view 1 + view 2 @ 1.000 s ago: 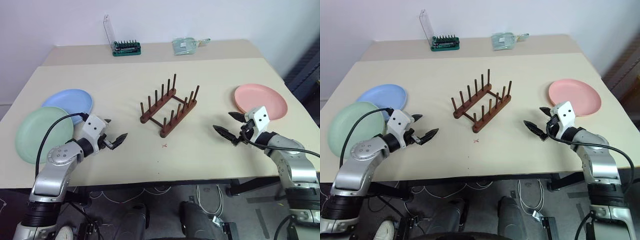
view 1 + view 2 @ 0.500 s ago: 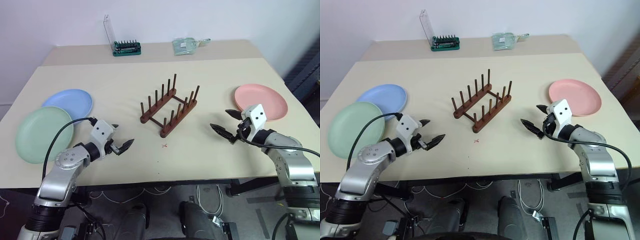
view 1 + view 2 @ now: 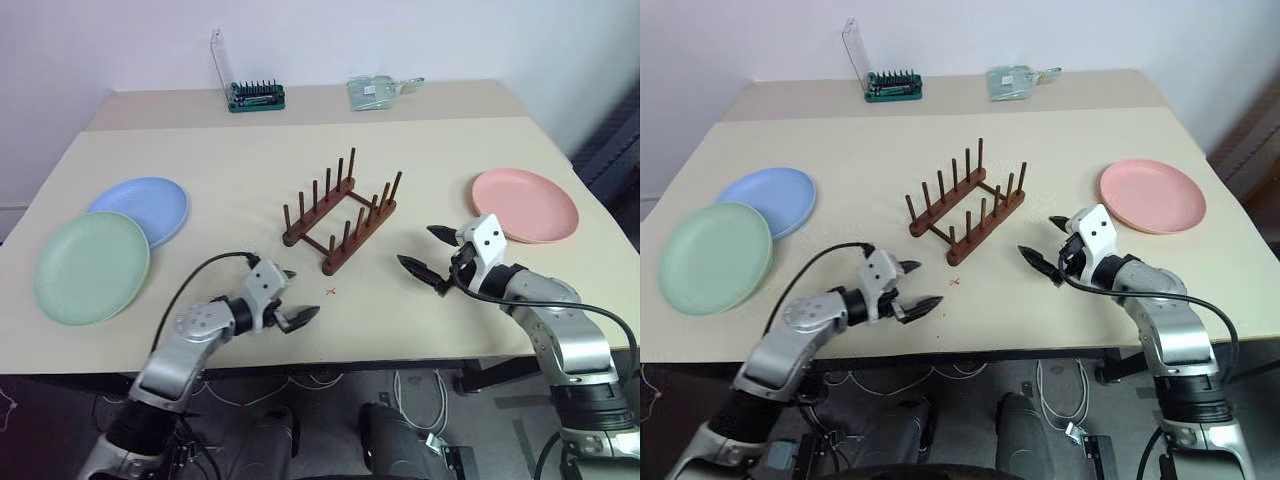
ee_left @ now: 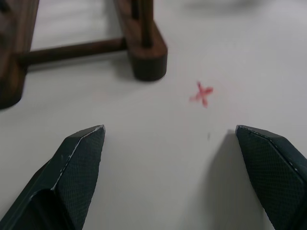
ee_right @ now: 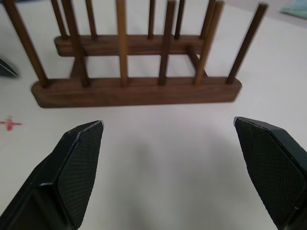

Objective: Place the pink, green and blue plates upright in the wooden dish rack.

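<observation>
The dark wooden dish rack (image 3: pixel 340 211) stands empty at the table's middle, its pegs upright. The blue plate (image 3: pixel 142 207) and the green plate (image 3: pixel 91 267) lie flat at the left, the green one overlapping the blue one's near edge. Flat at the right lies the pink plate (image 3: pixel 525 205). My left gripper (image 3: pixel 291 299) is open and empty, low over the table in front of the rack, near a small red cross (image 3: pixel 331 292). My right gripper (image 3: pixel 428 252) is open and empty, right of the rack and pointing at it (image 5: pixel 139 91).
A green-based tool case with a raised clear lid (image 3: pixel 250 92) and a small clear packet (image 3: pixel 377 91) sit at the table's far edge. The near table edge runs just behind both grippers.
My left gripper has swung right, away from the green and blue plates, to the front of the rack. My right gripper has moved slightly left toward the rack. Both stay open.
</observation>
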You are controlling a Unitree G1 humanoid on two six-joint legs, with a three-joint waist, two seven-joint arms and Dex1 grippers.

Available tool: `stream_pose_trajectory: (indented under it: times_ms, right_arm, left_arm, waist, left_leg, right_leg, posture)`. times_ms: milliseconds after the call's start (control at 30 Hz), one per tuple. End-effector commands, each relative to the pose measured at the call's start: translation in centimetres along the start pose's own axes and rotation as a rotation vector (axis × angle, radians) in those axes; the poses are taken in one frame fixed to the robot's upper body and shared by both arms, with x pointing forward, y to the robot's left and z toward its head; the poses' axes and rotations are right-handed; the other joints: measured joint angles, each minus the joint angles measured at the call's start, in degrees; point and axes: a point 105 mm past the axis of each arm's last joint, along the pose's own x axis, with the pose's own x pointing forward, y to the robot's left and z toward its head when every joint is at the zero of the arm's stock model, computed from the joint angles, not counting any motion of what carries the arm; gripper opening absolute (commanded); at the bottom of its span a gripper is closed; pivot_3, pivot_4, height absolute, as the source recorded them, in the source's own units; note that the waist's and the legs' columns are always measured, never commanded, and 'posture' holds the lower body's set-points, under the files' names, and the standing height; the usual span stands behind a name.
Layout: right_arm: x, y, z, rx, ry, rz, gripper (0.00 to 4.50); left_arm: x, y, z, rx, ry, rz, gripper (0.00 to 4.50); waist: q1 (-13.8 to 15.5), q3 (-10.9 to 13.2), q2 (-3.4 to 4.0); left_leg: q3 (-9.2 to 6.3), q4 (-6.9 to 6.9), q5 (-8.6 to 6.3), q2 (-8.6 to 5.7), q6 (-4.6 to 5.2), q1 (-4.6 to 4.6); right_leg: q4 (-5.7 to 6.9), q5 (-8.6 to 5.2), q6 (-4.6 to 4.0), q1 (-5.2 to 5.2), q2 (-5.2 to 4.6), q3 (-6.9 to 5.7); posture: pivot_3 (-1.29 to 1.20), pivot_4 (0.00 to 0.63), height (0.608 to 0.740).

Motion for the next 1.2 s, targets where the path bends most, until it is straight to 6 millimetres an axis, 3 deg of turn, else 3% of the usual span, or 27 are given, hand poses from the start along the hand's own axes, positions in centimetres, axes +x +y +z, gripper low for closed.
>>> stream_pose_trajectory:
  times_ms: [33,200,333,433,633,900,1100,1200]
  right_arm:
    - [-1.0,-0.1,0.6,-0.013,-0.014,-0.019,4.45]
    - [-0.7,-0.5,0.7,-0.02,-0.014,-0.03,4.45]
    - [-0.5,-0.6,0.7,-0.022,-0.013,-0.031,4.45]
    - [-0.5,-0.3,0.7,-0.023,-0.015,-0.033,4.5]
    - [-0.7,0.2,0.0,-0.014,-0.009,-0.042,4.5]
    - [-2.4,0.3,-2.6,-0.053,0.125,-0.025,4.5]
    - [-2.9,-0.3,-2.9,-0.07,0.144,-0.047,4.5]
    - [-2.7,-0.1,-2.9,-0.072,0.141,-0.044,4.5]
  left_arm:
    - [2.0,-0.3,-0.6,0.016,0.036,0.052,4.5]
    - [4.8,0.4,-0.1,-0.037,0.025,0.136,4.5]
    - [5.8,0.4,0.3,-0.032,0.024,0.14,4.5]
    - [5.5,0.6,0.2,-0.026,0.021,0.139,3.64]
    - [5.2,1.0,0.0,-0.01,0.017,0.14,0.75]
    - [3.1,0.1,0.4,0.141,-0.029,-0.097,0.75]
    - [0.6,1.7,1.0,0.173,-0.043,-0.226,0.75]
    - [0.2,2.0,1.7,0.167,-0.061,-0.269,0.75]
  waist:
    - [0.12,-0.03,0.03]
    - [0.63,-0.11,0.16]
    - [0.89,-0.17,0.24]
    - [1.0,-0.17,0.24]
    - [0.64,-0.22,0.32]
    - [0.24,-0.26,0.39]
    - [-0.19,-0.25,0.39]
    - [-0.19,-0.25,0.39]
  left_leg:
    - [-0.01,0.04,-0.01,-0.01,0.02,0.01]
    - [0.0,0.45,-0.09,-0.03,0.16,0.04]
    - [0.0,0.48,-0.13,-0.04,0.22,0.18]
    - [0.0,0.51,-0.16,-0.06,0.25,0.19]
    - [0.0,0.49,-0.16,-0.04,0.26,0.24]
    - [0.02,0.46,-0.18,-0.04,0.28,0.25]
    - [0.0,0.44,-0.19,-0.02,0.29,0.25]
    - [-0.02,0.46,-0.19,-0.03,0.29,0.22]
  right_leg:
    - [0.0,0.0,0.0,0.05,0.0,0.0]
    - [-0.02,-0.01,0.03,0.32,0.02,-0.03]
    - [-0.03,-0.07,0.11,0.5,0.02,-0.03]
    - [-0.05,-0.09,0.15,0.54,0.0,-0.03]
    - [-0.04,-0.1,0.15,0.55,0.01,-0.03]
    - [-0.05,-0.12,0.16,0.54,0.01,-0.02]
    - [-0.04,-0.14,0.16,0.54,0.02,-0.03]
    - [-0.05,-0.14,0.17,0.53,0.01,-0.03]
  posture:
    - [0.0,0.15,0.74]
    - [0.0,0.15,0.74]
    - [0.0,0.15,0.74]
    - [0.0,0.15,0.74]
    - [0.0,0.15,0.74]
    - [0.0,0.15,0.74]
    - [0.0,0.15,0.74]
    - [0.0,0.15,0.74]
